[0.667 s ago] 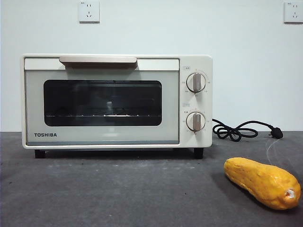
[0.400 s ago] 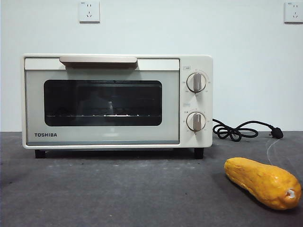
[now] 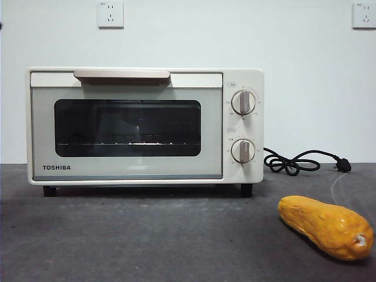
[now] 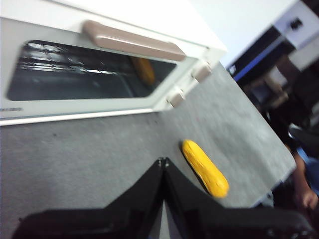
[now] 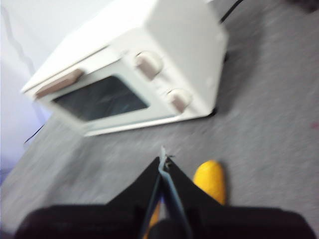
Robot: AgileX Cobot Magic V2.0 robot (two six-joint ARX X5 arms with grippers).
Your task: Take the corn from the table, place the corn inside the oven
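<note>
The corn point(image 3: 326, 226), a yellow-orange cob with a pale end, lies on the table point(image 3: 147, 235) in front of and to the right of the oven point(image 3: 144, 126). The cream TOSHIBA oven has its door shut under its handle point(image 3: 121, 74). In the left wrist view my left gripper point(image 4: 162, 162) is shut and empty above the table, with the corn point(image 4: 204, 168) just beyond and beside its tip and the oven point(image 4: 75, 107) farther off. My right gripper point(image 5: 162, 160) is also shut and empty. The corn point(image 5: 210, 180) lies close beside its jaws and is partly hidden by them.
The oven's black cord and plug point(image 3: 294, 163) lie on the table behind the corn, right of the oven. Two wall sockets point(image 3: 110, 14) point(image 3: 364, 14) sit high on the white wall. The table's edge point(image 4: 279, 172) shows past the corn in the left wrist view.
The corn and the oven have not moved. A tiny dark tip now shows at the front view's upper left edge.
</note>
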